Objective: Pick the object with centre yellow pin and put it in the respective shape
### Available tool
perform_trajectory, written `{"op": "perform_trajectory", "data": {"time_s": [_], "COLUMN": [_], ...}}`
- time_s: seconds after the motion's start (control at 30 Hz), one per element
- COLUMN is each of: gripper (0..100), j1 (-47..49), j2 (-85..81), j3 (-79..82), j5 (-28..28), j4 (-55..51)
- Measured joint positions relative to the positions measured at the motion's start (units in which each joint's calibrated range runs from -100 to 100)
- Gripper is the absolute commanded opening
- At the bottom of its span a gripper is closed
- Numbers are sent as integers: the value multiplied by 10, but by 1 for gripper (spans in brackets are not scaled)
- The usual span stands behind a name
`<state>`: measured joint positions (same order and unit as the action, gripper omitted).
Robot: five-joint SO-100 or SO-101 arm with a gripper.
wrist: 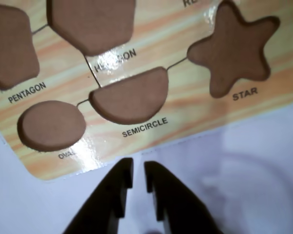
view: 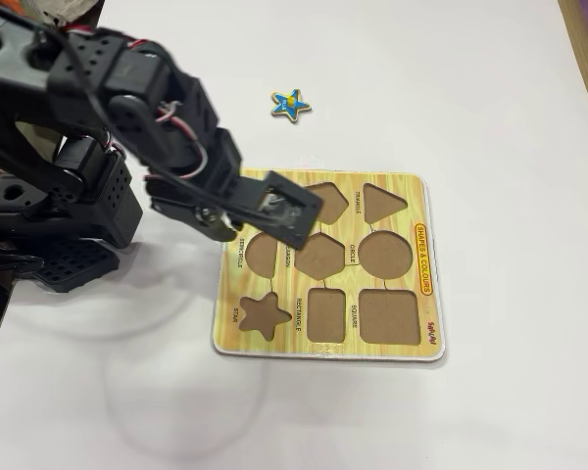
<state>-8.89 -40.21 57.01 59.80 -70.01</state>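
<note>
- Gripper (wrist: 138, 175): black, two-fingered; in the wrist view the fingers enter from the bottom edge, tips nearly together with only a narrow slit between them, nothing held. It hangs over white table just off the board's left edge in the fixed view, beside the semicircle hole.
- Arm (view: 127, 108): black, reaching in from the left of the fixed view, its head above the board's left side.
- Blue star piece (view: 291, 105): flat, five-pointed, yellow knob at centre; lies alone on the table beyond the board's far edge in the fixed view, well apart from the gripper. Not seen in the wrist view.
- Star cutout (wrist: 237, 51): brown, labelled STAR, empty; upper right of the wrist view. In the fixed view it sits at the board's near-left corner (view: 263, 313).
- Shape board (view: 423, 323): yellow woodgrain, flat on the table, every visible hole empty.
- Other holes, wrist view: semicircle (wrist: 132, 97), oval (wrist: 51, 124), pentagon (wrist: 10, 46), hexagon (wrist: 93, 24).
- Table (view: 490, 98): plain white.
</note>
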Motion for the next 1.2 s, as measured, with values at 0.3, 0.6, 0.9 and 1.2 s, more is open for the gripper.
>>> {"op": "perform_trajectory", "data": {"time_s": [0.3, 0.6, 0.9, 1.2], "gripper": [4, 4, 4, 4], "j1": [1, 84, 252, 376], "j2": [169, 265, 320, 405], "j3": [-176, -259, -301, -395], "j5": [-3, 11, 96, 148], "j4": [0, 0, 1, 1]}}
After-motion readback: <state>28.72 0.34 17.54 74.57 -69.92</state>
